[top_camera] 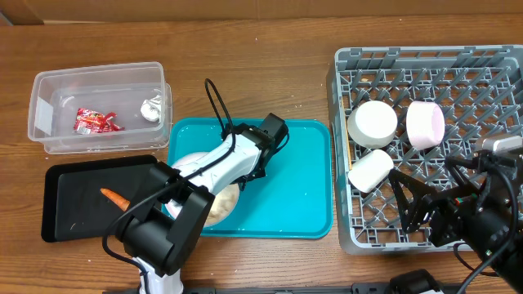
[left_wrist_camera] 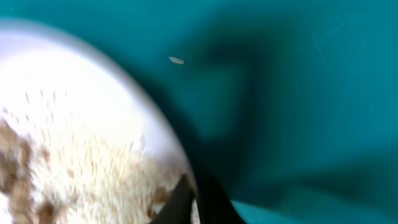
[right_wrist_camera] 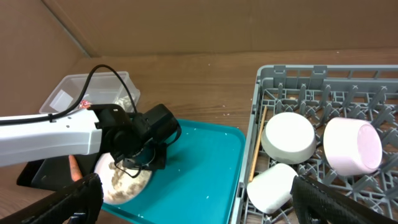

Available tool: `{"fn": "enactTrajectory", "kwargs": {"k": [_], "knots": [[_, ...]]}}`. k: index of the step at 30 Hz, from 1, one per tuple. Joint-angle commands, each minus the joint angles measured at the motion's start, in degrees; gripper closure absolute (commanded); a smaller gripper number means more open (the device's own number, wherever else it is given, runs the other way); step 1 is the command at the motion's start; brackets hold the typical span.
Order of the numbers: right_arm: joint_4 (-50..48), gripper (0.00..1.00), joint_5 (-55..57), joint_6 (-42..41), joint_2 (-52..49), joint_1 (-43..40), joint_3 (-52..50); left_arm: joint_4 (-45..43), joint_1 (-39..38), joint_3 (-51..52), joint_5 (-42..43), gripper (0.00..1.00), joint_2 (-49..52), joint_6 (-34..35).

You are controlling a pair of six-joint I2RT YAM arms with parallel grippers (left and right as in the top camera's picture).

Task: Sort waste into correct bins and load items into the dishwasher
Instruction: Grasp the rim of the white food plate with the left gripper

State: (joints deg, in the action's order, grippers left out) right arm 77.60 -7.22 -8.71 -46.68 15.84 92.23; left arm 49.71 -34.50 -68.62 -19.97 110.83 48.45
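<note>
Overhead, a wooden table (top_camera: 261,49) carries the whole scene. The grey dish rack (top_camera: 425,55) fills its right side. The right end effector (right_wrist_camera: 196,186) hovers above the rack's near edge, its fingers spread wide and holding nothing.

A teal tray (top_camera: 294,180) lies in the middle of the table, just left of the rack. At the far left a flat black tray (top_camera: 73,196) sits nearest the robot. A clear plastic tub (top_camera: 65,106) sits just behind it.

A white plate (left_wrist_camera: 81,106) rests on the teal tray's left part, mostly hidden from above by the white left arm. The left end effector (left_wrist_camera: 198,199) is narrowed to a pinch on the plate's rim, its dark fingertips meeting at the edge.

Inside the rack, a white bowl (top_camera: 373,123) and a pale pink bowl (top_camera: 426,125) lie side by side among the pegs. A small white cup (top_camera: 369,170) lies on its side just in front of the white bowl.

An orange carrot (top_camera: 114,197) lies on the black tray. A red wrapper (top_camera: 94,121) and a crumpled white tissue (top_camera: 152,109) sit in the tub, apart from each other. Beige food scraps (left_wrist_camera: 74,180) cover the plate near the pinched rim. A single rice grain (left_wrist_camera: 176,60) lies on the bare teal tray beyond the plate.
</note>
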Motion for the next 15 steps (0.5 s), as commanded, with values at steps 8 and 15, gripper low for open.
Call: {"fn": "enactTrajectory", "kwargs": {"k": [8,15], "knots": [[-0.2,0.00,0.1,0.6,0.3,-0.1,-0.1,5.3,1.2,-6.6,1.8,0.96,2.6,-3.5],[-0.2,0.00,0.1,0.6,0.3,-0.1,-0.1,15.8,1.1,-16.4,1.4,0.96,2.5,0.6]]}}
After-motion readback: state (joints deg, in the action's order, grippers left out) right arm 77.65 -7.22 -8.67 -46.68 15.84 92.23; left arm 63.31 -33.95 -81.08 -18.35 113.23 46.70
